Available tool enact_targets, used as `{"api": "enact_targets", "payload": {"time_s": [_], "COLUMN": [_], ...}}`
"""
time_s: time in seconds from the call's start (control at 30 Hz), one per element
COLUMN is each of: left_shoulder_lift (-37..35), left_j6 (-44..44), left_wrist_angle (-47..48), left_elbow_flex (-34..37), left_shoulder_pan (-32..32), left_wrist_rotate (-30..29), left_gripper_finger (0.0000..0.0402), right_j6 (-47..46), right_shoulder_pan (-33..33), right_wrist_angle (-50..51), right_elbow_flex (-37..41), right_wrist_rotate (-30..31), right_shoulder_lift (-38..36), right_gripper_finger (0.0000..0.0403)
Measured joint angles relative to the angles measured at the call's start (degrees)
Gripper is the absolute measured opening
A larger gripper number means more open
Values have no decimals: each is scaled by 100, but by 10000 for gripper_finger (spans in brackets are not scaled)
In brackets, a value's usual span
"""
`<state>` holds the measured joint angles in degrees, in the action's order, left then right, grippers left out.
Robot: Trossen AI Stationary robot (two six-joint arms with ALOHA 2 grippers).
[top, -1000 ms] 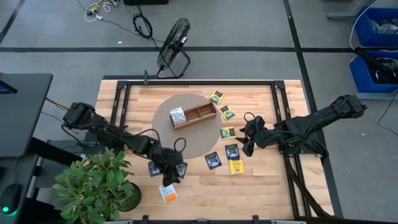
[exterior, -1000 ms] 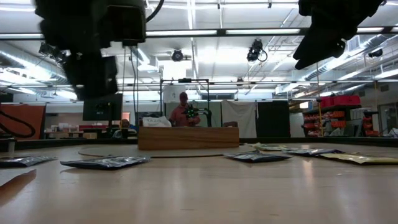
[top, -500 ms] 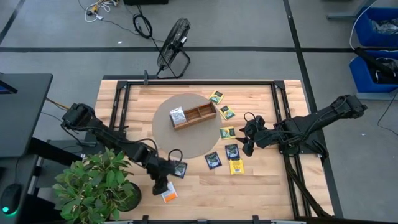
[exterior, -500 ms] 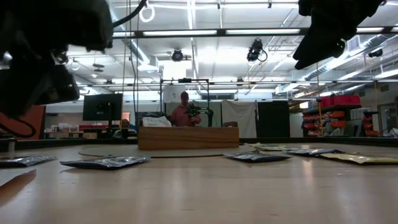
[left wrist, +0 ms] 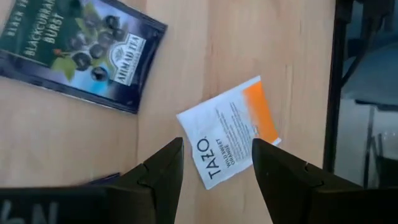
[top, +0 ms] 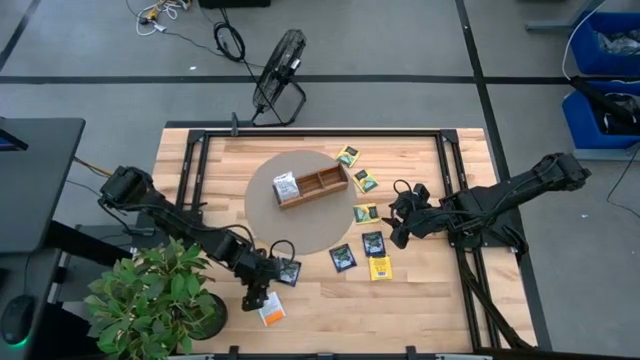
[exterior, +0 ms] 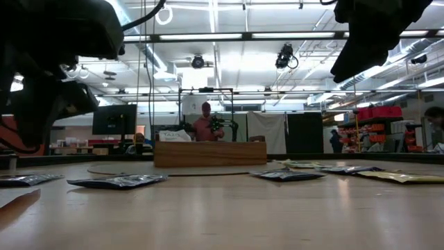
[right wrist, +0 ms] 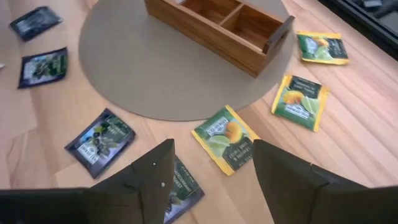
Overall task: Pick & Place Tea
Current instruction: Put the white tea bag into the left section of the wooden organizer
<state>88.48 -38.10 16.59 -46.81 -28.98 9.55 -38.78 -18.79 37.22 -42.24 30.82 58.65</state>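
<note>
The left claw [left wrist: 214, 168] is half open and holds nothing. It hangs right over a white and orange tea packet [left wrist: 229, 130] that lies flat near the front edge of the worktop [top: 320, 310]. A dark tea packet [left wrist: 78, 53] lies just beside it.

The white packet is thin and flat. If the claw comes down crooked, the fingers [left wrist: 163, 171] may just push it along the wood, or slide it off the edge. They could also bump the dark packet.

The right claw [right wrist: 211, 165] is open and empty too. It waits above a green and yellow packet [right wrist: 225, 138], near the round mat [right wrist: 130, 74] and the wooden tray [right wrist: 217, 28]. One packet [top: 285, 186] already sits in the tray; the rest are spread out around it.
</note>
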Motion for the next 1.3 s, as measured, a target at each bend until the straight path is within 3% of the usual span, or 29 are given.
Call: {"api": "enact_targets", "payload": {"time_s": [0.2,0.37,0.53,0.87,1.0,1.3], "left_shoulder_lift": [331,439,622,962,967,1095], "left_j6": [-41,-229,148,758,1184,1477], "left_wrist_angle": [-276,-182,-589,-495,-458,-421], "left_elbow_flex": [-4,-2,-8,-33,-27,-26], "left_shoulder_pan": [-161,-139,-135,-187,-197,-202], "left_wrist_rotate": [-57,-479,-576,-660,-683,-764], "left_gripper_finger": [194,189,180,174,141,13], "right_j6": [-241,-282,-284,-580,-582,-988], "right_shoulder_pan": [2,0,0,0,0,0], "right_wrist_angle": [-16,-12,-3,123,148,315], "right_elbow_flex": [0,0,0,0,0,0], "right_wrist_rotate": [174,174,173,125,165,270], "right_shoulder_lift": [0,0,0,0,0,0], "right_gripper_finger": [224,224,224,224,224,224]}}
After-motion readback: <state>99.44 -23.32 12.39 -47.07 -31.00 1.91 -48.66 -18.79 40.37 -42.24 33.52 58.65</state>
